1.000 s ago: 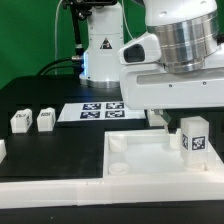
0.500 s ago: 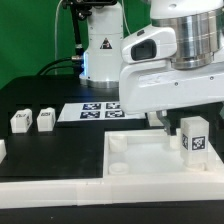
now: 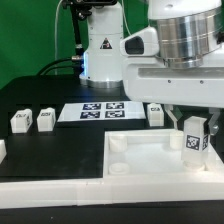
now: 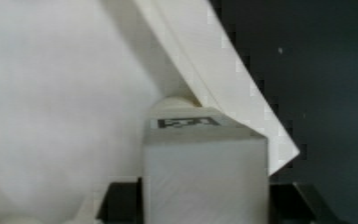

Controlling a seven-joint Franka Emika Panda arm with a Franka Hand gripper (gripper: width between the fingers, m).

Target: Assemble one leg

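My gripper (image 3: 196,127) is shut on one white leg (image 3: 196,140), held upright with its marker tag facing the camera. It stands in the near right corner of the large white tray (image 3: 140,160). In the wrist view the leg (image 4: 202,160) fills the middle, tag side up, with a dark finger (image 4: 126,200) on each side of it; the gripper (image 4: 206,205) grips its upper part. The tray's rim (image 4: 220,70) runs diagonally behind it. Three more legs stand on the black table: two at the left (image 3: 20,121) (image 3: 45,120) and one behind the tray (image 3: 155,113).
The marker board (image 3: 100,110) lies flat on the table behind the tray. The robot base (image 3: 100,50) stands at the back. A white ledge (image 3: 50,192) runs along the front, and another white part (image 3: 2,150) shows at the left edge.
The arm's wrist has shifted toward the exterior view's right, uncovering the leg behind the tray. The held leg has stayed in about the same place.
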